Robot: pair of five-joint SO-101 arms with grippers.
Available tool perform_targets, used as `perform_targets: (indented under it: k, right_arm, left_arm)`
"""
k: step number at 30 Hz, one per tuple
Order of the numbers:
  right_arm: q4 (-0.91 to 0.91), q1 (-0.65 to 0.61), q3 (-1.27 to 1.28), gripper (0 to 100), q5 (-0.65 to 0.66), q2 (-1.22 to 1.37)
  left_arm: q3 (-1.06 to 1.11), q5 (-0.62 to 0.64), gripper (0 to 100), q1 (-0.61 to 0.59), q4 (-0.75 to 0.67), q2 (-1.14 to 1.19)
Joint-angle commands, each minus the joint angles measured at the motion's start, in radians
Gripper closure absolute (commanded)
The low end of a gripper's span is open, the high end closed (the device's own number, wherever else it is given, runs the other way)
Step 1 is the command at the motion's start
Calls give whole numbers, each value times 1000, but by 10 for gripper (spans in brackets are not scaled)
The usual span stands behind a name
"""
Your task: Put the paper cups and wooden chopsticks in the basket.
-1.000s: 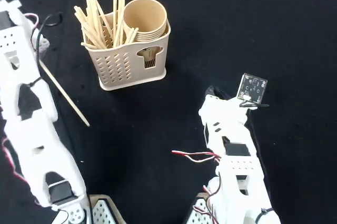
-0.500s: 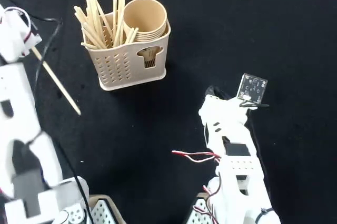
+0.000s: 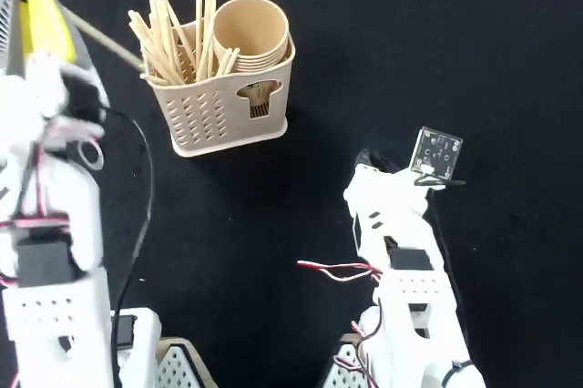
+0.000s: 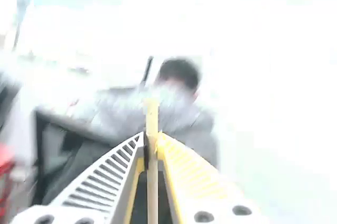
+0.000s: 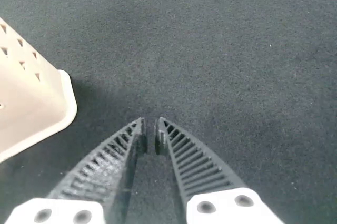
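I have the left tool point(image 4: 151, 139) pinching one wooden chopstick point(image 3: 107, 45) between its jaws, raised above the counter point(image 3: 474, 60). The stick slants down from over the far left corner, and its free end is just beside the bundle of chopsticks point(image 3: 173, 37) standing in the basket point(image 3: 223, 110). The basket sits near the far edge, left of middle, with the stacked paper cups point(image 3: 250, 28) in its other compartment. The right tool point(image 5: 150, 134) rests low over the counter, right of middle and apart from the basket, with its jaws pressed almost together on nothing.

I judge this to be the delivery of a stick, late in the task. Next I need to carry the free end over the chopstick compartment, tip the stick more upright, lower it among the others, and only then spread the jaws. The end could catch on the rim or the bundle.
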Motion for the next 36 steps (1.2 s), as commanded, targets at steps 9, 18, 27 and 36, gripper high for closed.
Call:
perform_targets:
  k: [9, 18, 27, 36]
  right_arm:
    - [-23, -14, -4, 946, 9, -2]
    - [-23, -14, -5, 946, 9, -2]
    - [-23, -14, -5, 946, 9, -2]
    - [-23, -14, -5, 946, 9, -2]
  left_arm:
    - [54, -6, 972, 90, -133, 80]
    - [130, -5, 971, 122, -133, 175]
    - [188, 0, 867, 133, -48, 170]
    - [7, -43, 788, 189, 566, -32]
